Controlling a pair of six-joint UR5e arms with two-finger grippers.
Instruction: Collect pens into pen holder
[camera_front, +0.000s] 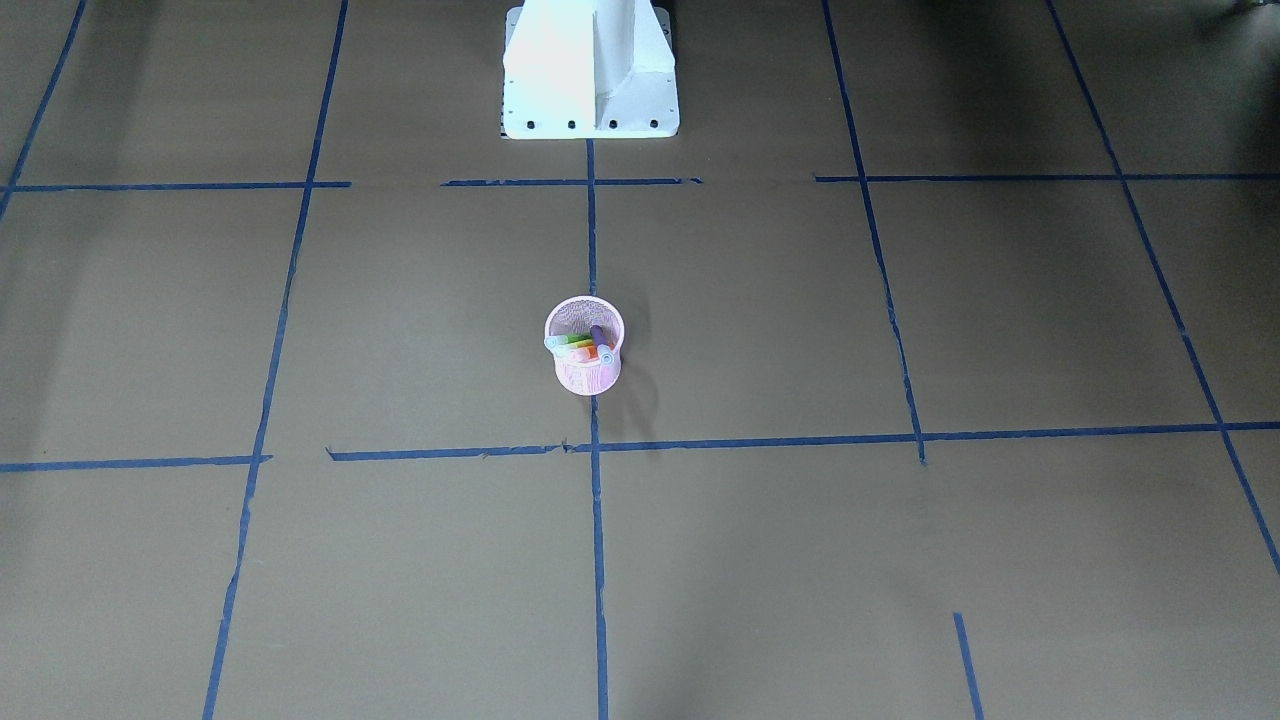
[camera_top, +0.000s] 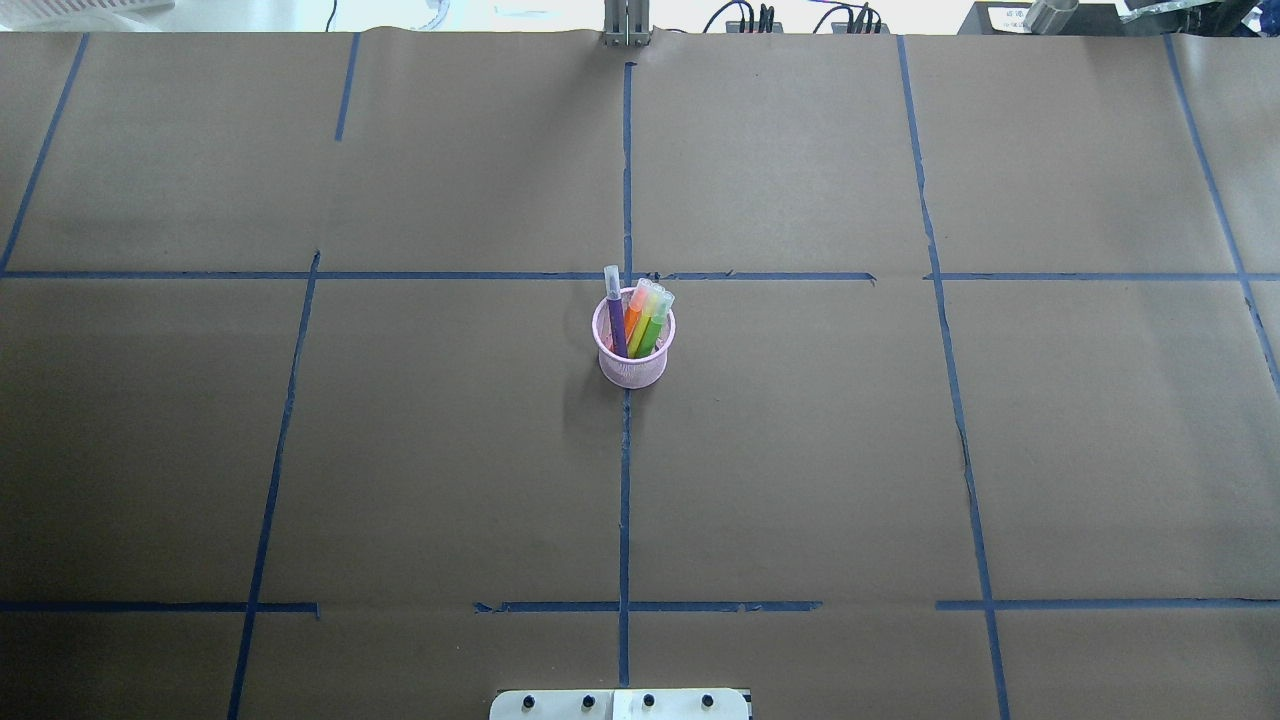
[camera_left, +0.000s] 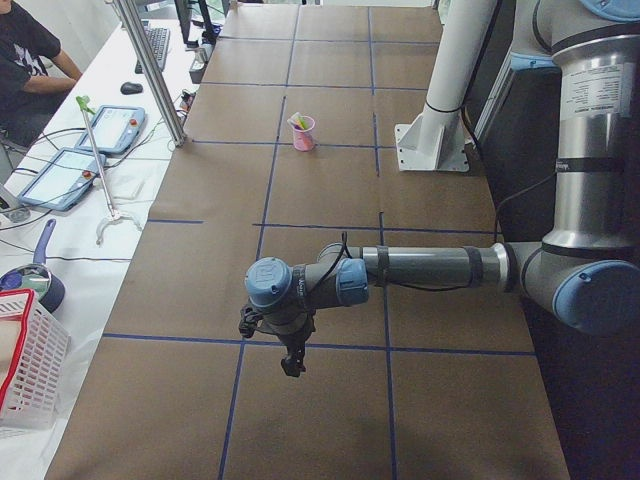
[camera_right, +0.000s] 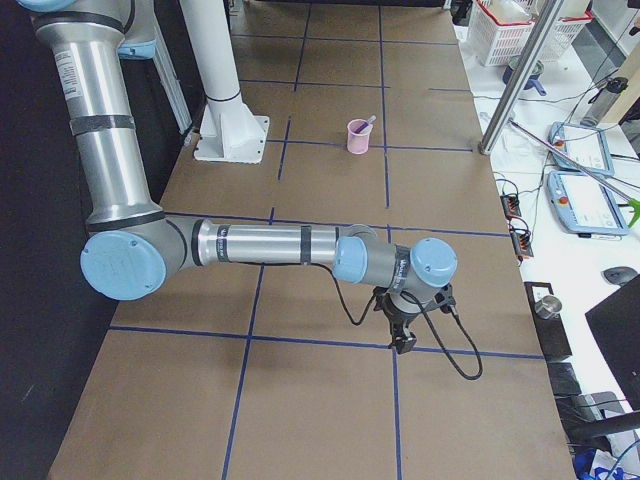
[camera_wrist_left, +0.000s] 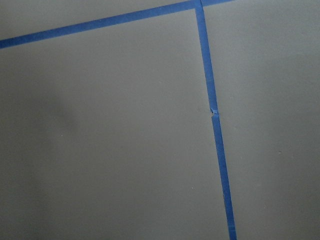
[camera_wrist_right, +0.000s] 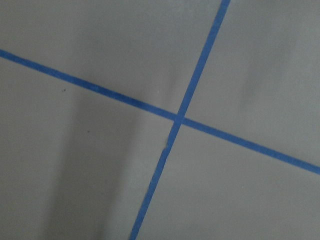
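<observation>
Brown paper covered the table (camera_top: 400, 450), marked off into large squares by blue tape (camera_top: 625, 480), and nearly at its middle, on the centre tape line, stood the pink mesh pen holder (camera_top: 632, 368), upright. All four pens were inside it: the purple pen (camera_top: 616, 325), the orange pen (camera_top: 634, 318), the yellow pen and the green pen (camera_top: 652, 325) leaned together against the rim on the side away from the robot, their pale cap ends poking above it. No pen lay loose on the paper in any view. Both arms were stretched low over the table's ends, well apart from the holder. The left claw (camera_left: 292, 365) hung pointing down over a tape line at its end, and the right claw (camera_right: 403, 343) did the same at the other. They showed only in the side views, so I could not tell whether either was released or clenched, though nothing could be seen in either. The wrist cameras saw only paper and tape. Judged from this, the collecting was done, and the step in hand was the finish. The next move called for no more than leaving the holder undisturbed and parking the arms.
</observation>
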